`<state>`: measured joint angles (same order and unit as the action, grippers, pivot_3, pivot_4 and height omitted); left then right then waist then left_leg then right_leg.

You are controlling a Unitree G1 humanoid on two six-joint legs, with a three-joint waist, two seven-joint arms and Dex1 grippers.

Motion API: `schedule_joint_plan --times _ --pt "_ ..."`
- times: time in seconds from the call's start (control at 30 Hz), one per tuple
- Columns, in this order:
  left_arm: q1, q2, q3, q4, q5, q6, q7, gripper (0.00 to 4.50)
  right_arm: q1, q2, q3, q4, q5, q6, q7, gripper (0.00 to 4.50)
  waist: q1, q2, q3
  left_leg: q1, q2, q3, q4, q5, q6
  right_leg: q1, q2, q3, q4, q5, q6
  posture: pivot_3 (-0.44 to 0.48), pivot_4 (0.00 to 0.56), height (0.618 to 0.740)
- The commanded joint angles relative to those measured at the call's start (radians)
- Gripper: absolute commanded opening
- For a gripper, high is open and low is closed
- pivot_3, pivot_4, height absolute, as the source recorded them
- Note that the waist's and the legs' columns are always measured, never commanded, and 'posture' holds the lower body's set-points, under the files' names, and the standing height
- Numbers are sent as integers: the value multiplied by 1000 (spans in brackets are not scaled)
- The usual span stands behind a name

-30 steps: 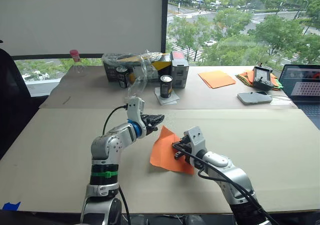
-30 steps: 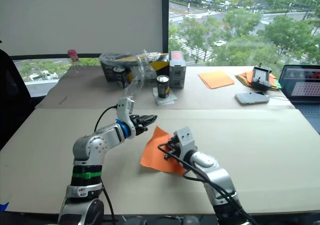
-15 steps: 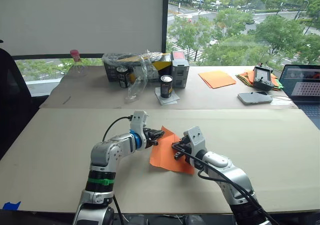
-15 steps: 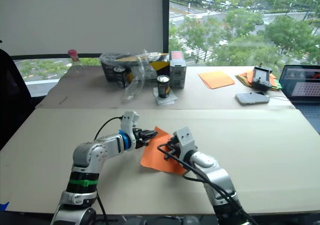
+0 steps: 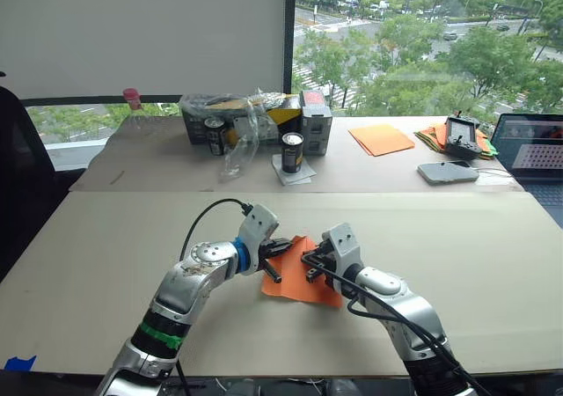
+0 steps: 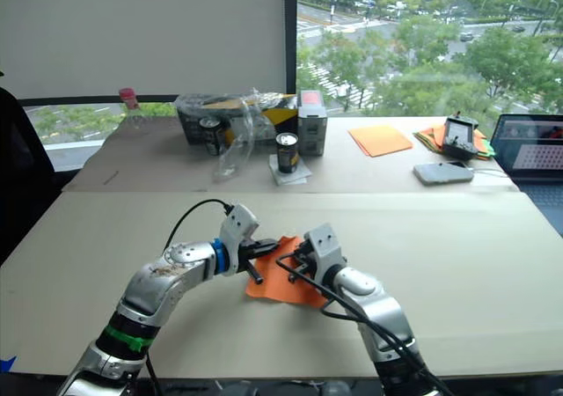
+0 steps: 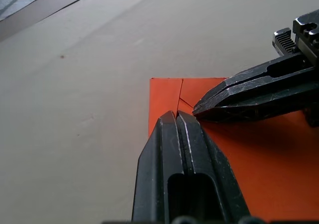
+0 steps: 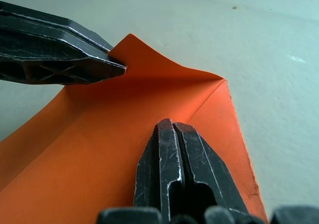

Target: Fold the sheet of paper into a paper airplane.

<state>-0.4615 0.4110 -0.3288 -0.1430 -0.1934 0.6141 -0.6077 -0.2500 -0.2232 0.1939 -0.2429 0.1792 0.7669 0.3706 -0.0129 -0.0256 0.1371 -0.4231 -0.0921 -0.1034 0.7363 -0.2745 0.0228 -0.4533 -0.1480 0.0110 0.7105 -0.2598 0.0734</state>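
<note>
The sheet of paper [image 5: 308, 286], bright orange and creased, lies on the near table between my two arms. Its far left corner curls up as a flap [image 8: 149, 59]. My left gripper [image 5: 274, 257] is shut, and its tips pinch the raised paper near that corner [image 7: 164, 92]. My right gripper [image 5: 310, 261] is also shut, with its tips pressing down on the sheet's middle [image 8: 172, 125]. The two grippers' tips nearly meet over the paper. No folded paper airplane is in view.
The far table holds a cardboard box [image 5: 303, 119] with a plastic bag, two dark cans [image 5: 292, 151], paler orange sheets [image 5: 380, 138], a multicoloured paper pile [image 5: 431, 136], a black controller [image 5: 462, 136], a phone [image 5: 449, 172] and a laptop [image 5: 532, 145].
My left gripper came down and toward me, from above the table beyond the sheet onto its far left corner, and that pointed corner now sits lower. The right gripper stayed put.
</note>
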Motion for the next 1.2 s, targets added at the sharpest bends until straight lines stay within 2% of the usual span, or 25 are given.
schedule_joint_plan --times 0.03,0.17,0.27,0.4,0.53,0.93,1.2 --pt "-31 20 -100 35 128 -185 -41 19 31 -14 35 43 -17 37 2 0 1 0 0 0 0 0 0 0 0 0 0 0 0 0 0 0 150 670" --pt "-49 24 -144 79 205 -267 -65 19 11 -37 24 -6 -17 42 4 0 3 0 0 0 0 0 0 0 0 0 0 0 -1 0 0 0 150 670" --pt "-64 27 -162 120 265 -300 -67 19 -27 -70 -23 -102 12 84 11 0 6 1 1 -2 -1 0 0 0 0 -1 0 0 -1 0 0 0 150 670" --pt "-71 27 -177 159 319 -312 -82 19 -86 -93 -99 -134 64 128 29 0 3 0 2 -4 -1 0 0 0 0 -3 0 0 -1 0 0 0 150 670" --pt "-73 12 -176 172 346 -314 -87 19 -149 -106 -144 -71 91 102 58 0 1 1 2 -5 -1 0 0 0 0 -4 0 0 -1 0 0 0 150 670" --pt "-61 -9 -159 151 377 -298 -102 19 -260 -82 -62 257 60 -109 186 0 0 1 2 -4 -1 0 0 0 0 -4 0 0 -1 0 0 0 150 670" --pt "-56 -19 -139 152 366 -301 -110 19 -275 -54 -38 347 37 -126 202 0 0 1 2 -5 -1 0 0 0 0 -4 0 0 0 0 0 0 150 670"
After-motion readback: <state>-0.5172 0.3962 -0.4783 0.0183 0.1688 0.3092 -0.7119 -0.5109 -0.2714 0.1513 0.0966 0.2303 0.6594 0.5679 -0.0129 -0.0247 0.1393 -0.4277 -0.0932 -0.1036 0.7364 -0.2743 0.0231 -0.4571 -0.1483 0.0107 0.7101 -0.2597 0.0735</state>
